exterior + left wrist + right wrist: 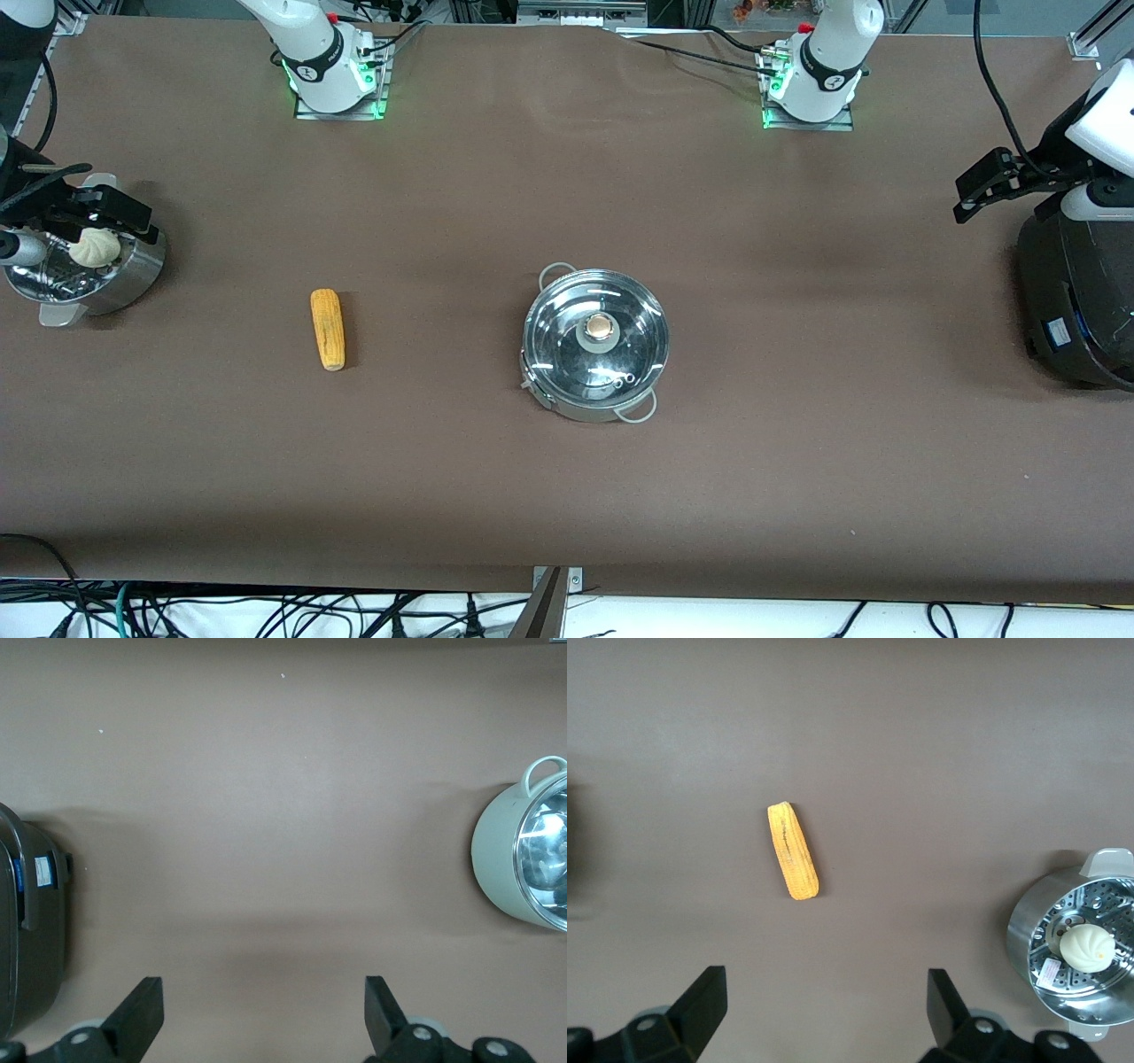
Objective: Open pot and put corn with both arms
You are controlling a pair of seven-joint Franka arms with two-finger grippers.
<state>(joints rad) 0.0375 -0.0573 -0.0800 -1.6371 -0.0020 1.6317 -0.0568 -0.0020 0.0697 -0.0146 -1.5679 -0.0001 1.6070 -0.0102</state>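
A wide table (567, 461) covered in matte brown cloth fills nearly the whole front view, evenly lit from above, with soft shadows and faint creases in the fabric. Along its edge nearest the camera runs a pale floor strip with a tangle of black cables (266, 611) and a small metal bracket (556, 580) at the middle. At the table's farthest edge, aluminium frame rails (496, 11) and more cabling show in a thin band
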